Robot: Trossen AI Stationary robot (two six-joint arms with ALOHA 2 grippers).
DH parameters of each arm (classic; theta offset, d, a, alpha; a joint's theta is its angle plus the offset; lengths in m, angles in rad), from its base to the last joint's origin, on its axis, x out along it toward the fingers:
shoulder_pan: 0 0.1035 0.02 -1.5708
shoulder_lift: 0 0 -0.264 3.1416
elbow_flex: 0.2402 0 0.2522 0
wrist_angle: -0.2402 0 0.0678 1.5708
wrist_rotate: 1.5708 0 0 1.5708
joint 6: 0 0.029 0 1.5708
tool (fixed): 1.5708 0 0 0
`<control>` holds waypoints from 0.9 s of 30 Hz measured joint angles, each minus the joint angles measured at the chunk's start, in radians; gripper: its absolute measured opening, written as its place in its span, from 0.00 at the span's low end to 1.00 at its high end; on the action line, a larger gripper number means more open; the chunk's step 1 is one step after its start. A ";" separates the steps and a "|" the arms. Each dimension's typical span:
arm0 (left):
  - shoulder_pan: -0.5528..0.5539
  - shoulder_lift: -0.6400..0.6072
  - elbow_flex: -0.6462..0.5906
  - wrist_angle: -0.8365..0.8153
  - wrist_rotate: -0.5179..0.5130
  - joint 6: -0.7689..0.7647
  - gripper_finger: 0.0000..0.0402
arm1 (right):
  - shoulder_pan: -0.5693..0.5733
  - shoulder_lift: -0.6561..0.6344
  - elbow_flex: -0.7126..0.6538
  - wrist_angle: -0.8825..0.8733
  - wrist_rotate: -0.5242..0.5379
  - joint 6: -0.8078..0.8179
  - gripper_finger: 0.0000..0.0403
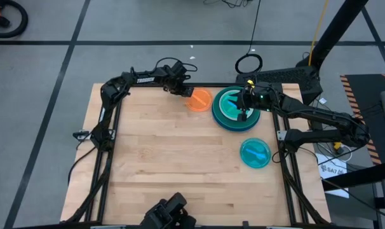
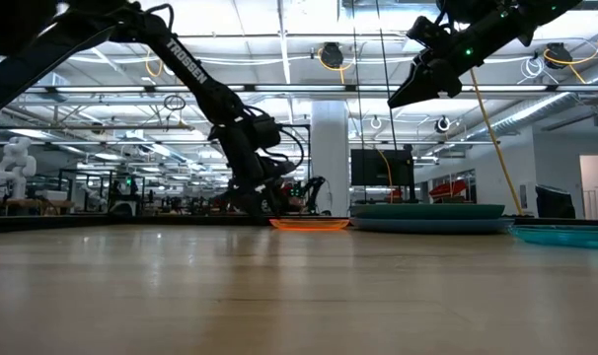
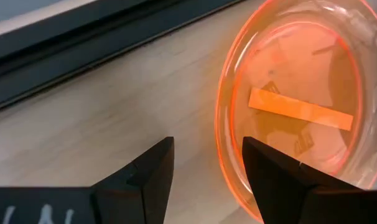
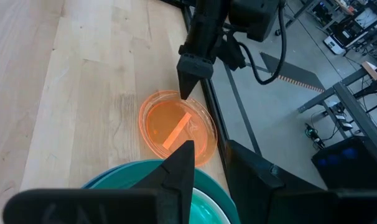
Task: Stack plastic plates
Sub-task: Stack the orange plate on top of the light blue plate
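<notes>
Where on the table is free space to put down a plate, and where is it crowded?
Free: the whole near half of the table, and the left side up to the left arm. Also a bare patch between the stack and the cyan plate. Crowded: the far right corner, where the orange plate, the stack, the left gripper and the right gripper sit close.

Wooden table (image 1: pixel 167 165), black cable loop (image 1: pixel 248 63) on grey floor (image 1: pixel 148 22), orange vacuum (image 1: pixel 2 19)
</notes>
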 joint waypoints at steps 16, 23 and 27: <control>-0.038 0.008 0.004 0.014 0.025 0.001 0.49 | 0.000 0.000 0.000 0.001 0.000 -0.008 0.21; -0.040 0.009 0.004 0.016 0.000 -0.002 0.46 | 0.000 0.000 0.000 0.000 0.000 -0.011 0.21; -0.031 0.010 0.004 0.017 -0.002 -0.013 0.36 | 0.000 0.000 0.000 0.000 0.000 -0.011 0.21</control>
